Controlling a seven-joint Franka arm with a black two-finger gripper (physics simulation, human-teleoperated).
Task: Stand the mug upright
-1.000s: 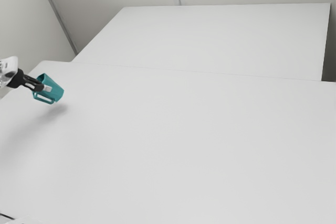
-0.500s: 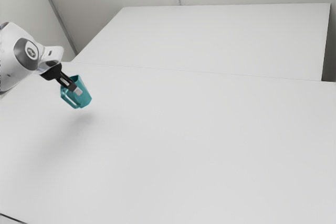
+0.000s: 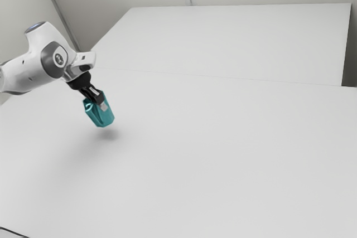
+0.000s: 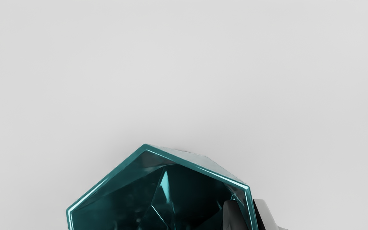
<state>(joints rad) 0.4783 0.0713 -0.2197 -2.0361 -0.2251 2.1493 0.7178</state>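
Pinching one wall of the mug (image 3: 100, 116), the gripper (image 3: 102, 104) is closed on it, an inner finger (image 4: 233, 215) inside and an outer finger (image 4: 265, 212) against the outside. The mug hangs over the table (image 3: 223, 165), toward nine o'clock from the middle of the exterior view, its mouth tipped toward eleven and its base toward five, with its shadow (image 3: 109, 134) apart from it at five. That lean is likely the main risk: released so, it would probably land on a base edge and topple. Gripped by one side near the rim (image 4: 198, 168), it might also pivot if the base strikes unevenly, so levelling it before a slow lowering seems wise. As a container, it has the inner finger in it; its depths are too dark to tell whether anything else is.
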